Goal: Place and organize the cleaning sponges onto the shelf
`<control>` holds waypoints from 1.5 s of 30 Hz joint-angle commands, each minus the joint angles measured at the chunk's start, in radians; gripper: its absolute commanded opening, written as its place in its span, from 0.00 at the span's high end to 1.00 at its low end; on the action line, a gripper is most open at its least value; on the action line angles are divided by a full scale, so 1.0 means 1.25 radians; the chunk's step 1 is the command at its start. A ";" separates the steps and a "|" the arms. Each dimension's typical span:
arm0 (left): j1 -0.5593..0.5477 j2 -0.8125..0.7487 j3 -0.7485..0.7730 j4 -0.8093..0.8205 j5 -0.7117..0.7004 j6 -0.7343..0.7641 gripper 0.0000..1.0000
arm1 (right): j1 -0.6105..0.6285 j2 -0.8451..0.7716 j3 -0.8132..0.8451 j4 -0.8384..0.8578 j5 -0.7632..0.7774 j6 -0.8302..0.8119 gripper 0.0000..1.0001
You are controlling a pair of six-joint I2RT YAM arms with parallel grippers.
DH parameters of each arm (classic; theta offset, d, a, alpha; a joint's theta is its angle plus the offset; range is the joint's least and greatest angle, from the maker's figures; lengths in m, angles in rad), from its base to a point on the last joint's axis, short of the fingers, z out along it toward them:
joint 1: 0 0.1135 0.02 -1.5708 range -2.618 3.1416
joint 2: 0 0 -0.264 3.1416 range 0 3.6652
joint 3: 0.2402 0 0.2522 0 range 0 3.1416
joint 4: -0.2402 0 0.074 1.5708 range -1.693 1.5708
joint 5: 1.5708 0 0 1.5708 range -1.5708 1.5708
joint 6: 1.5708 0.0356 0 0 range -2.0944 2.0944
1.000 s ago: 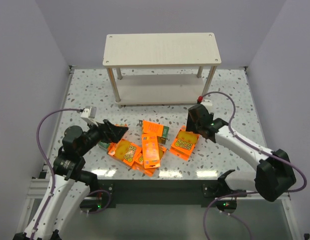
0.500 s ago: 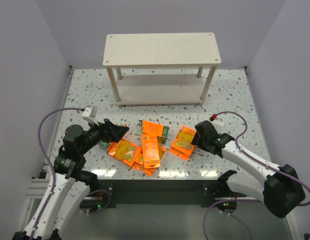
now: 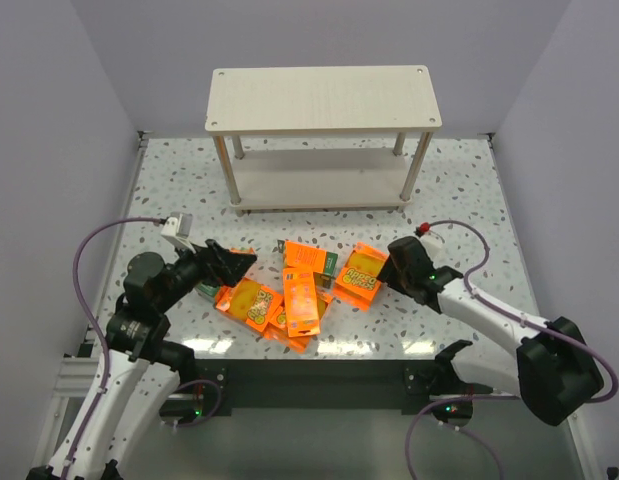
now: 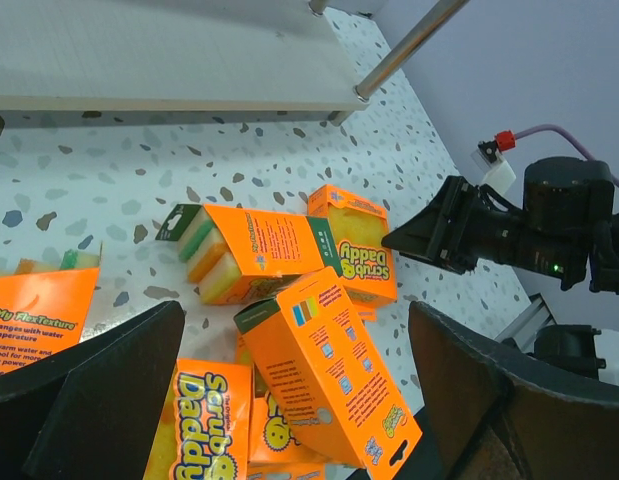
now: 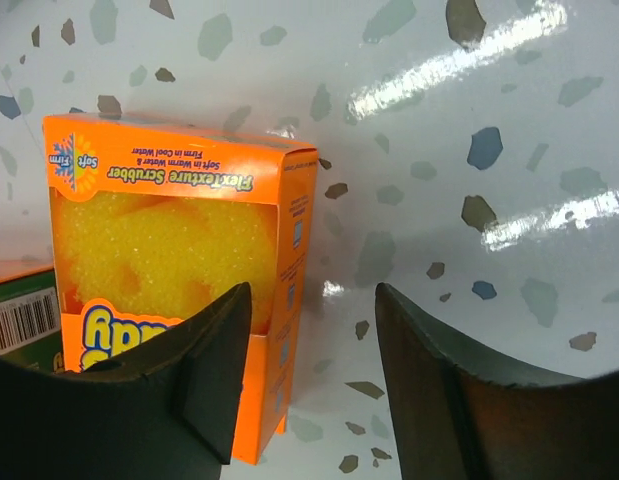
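Several orange sponge packs lie in a loose pile on the speckled table in front of the shelf. My left gripper is open and empty above the pile's left side. In the left wrist view it hovers over a pack lying back-up. My right gripper is open at the right edge of the rightmost pack. In the right wrist view its left finger is over that pack and its right finger is over bare table. The shelf's boards hold nothing.
The shelf's lower board and a thin leg show beyond the pile. My right arm sits at the pile's far right. A pack with a barcode lies just left of the rightmost pack. White walls enclose the table.
My right gripper has come down from above the table to the rightmost pack's right edge, and that pack has shifted slightly left and turned. My left arm has not moved.
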 commanded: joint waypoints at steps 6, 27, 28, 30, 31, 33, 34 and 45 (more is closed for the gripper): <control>-0.003 0.013 -0.012 0.023 0.004 0.000 0.00 | -0.067 0.182 0.138 -0.007 0.025 -0.262 0.71; -0.003 0.012 -0.005 0.021 0.004 0.000 0.00 | -0.089 0.392 0.336 0.066 -0.153 -0.697 1.00; -0.003 0.012 -0.005 0.022 0.004 0.000 0.00 | -0.088 0.387 0.337 0.073 -0.144 -0.703 1.00; -0.005 0.015 -0.007 0.027 0.005 -0.002 0.00 | -0.088 0.376 0.347 0.089 -0.093 -0.718 0.95; -0.003 0.016 -0.008 0.030 0.007 -0.004 0.00 | -0.088 0.366 0.352 0.092 -0.067 -0.724 0.93; -0.005 0.022 -0.009 0.043 0.015 -0.006 0.00 | -0.088 0.357 0.375 0.090 0.008 -0.740 0.77; -0.003 0.023 -0.009 0.045 0.015 -0.008 0.00 | -0.088 0.346 0.383 0.085 0.036 -0.741 0.69; -0.005 0.026 -0.013 0.054 0.013 -0.010 0.00 | -0.088 0.090 0.292 -0.041 -0.003 -0.343 0.16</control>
